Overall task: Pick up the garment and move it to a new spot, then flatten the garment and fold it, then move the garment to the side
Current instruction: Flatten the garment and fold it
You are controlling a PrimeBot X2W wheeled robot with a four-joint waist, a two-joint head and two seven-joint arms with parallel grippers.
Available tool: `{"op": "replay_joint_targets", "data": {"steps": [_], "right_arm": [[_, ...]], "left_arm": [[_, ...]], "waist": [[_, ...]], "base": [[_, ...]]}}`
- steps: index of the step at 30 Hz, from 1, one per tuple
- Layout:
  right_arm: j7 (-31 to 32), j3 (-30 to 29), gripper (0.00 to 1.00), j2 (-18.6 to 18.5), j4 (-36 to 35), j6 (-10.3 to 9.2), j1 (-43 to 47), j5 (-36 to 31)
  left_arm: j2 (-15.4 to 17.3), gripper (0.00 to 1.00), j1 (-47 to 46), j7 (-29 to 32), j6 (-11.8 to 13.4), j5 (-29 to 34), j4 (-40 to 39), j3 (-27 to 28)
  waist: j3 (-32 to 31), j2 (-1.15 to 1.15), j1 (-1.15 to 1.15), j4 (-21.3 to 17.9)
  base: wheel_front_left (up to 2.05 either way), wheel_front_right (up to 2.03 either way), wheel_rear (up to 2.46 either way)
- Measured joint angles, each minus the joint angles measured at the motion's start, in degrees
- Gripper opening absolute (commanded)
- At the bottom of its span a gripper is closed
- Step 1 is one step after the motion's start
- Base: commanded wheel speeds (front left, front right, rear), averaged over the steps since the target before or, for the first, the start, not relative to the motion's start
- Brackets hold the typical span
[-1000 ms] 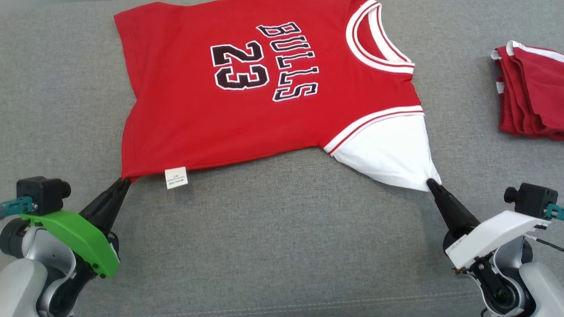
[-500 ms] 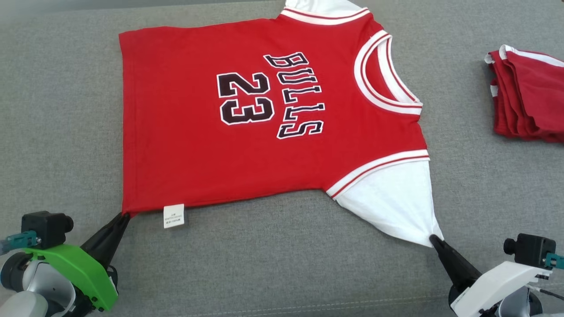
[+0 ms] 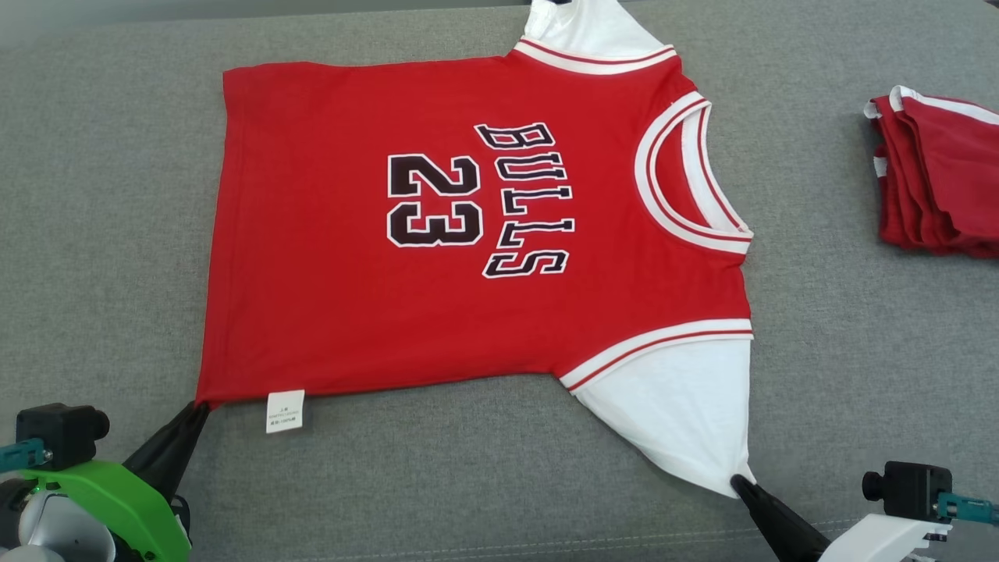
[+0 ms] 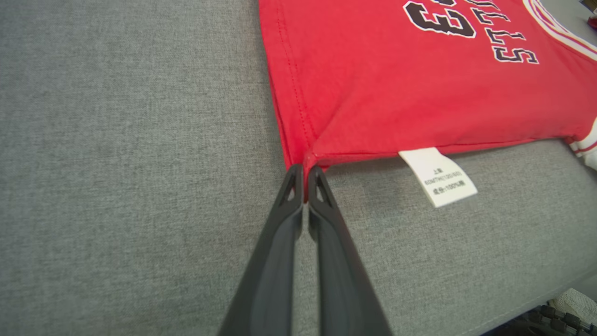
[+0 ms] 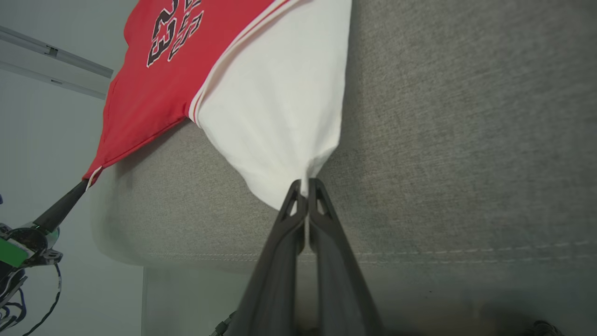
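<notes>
Neatly flat red jersey (image 3: 328, 273), black 23, left gripper (image 3: 201, 406) pinching its bottom corner, right gripper (image 3: 737, 484) pinching white sleeve (image 3: 679, 406)

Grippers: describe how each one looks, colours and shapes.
The left gripper has two long, dark, tapering fingers with triangular cut-outs near the tips, on a green shell. The right gripper has the same fingers on a white shell. Each carries a black camera.
</notes>
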Motion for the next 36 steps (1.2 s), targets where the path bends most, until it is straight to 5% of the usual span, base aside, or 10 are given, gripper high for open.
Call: {"op": "replay_joint_targets", "data": {"steps": [28,34,36], "right_arm": [[3.3,6.8,0.00,-2.2,4.3,-0.46,-6.0,-10.4],[3.3,6.7,0.00,-2.1,5.7,-0.49,-6.1,-10.6],[3.2,6.7,0.11,-1.8,6.0,-0.68,-6.2,-10.6]], "left_arm": [[-3.7,0.00,-1.1,-2.0,0.7,-0.4,5.4,-1.5],[-4.0,0.13,-1.2,-1.9,0.7,-0.4,7.1,-1.6],[-4.0,0.19,-1.2,-1.9,0.7,-0.4,7.3,-1.6]], "waist": [[1.2,0.00,0.00,-0.1],[1.1,0.00,0.00,-0.4],[1.1,0.00,0.00,-0.6]], "base": [[0.00,0.00,0.00],[0.00,0.00,0.00],[0.00,0.00,0.00]]}}
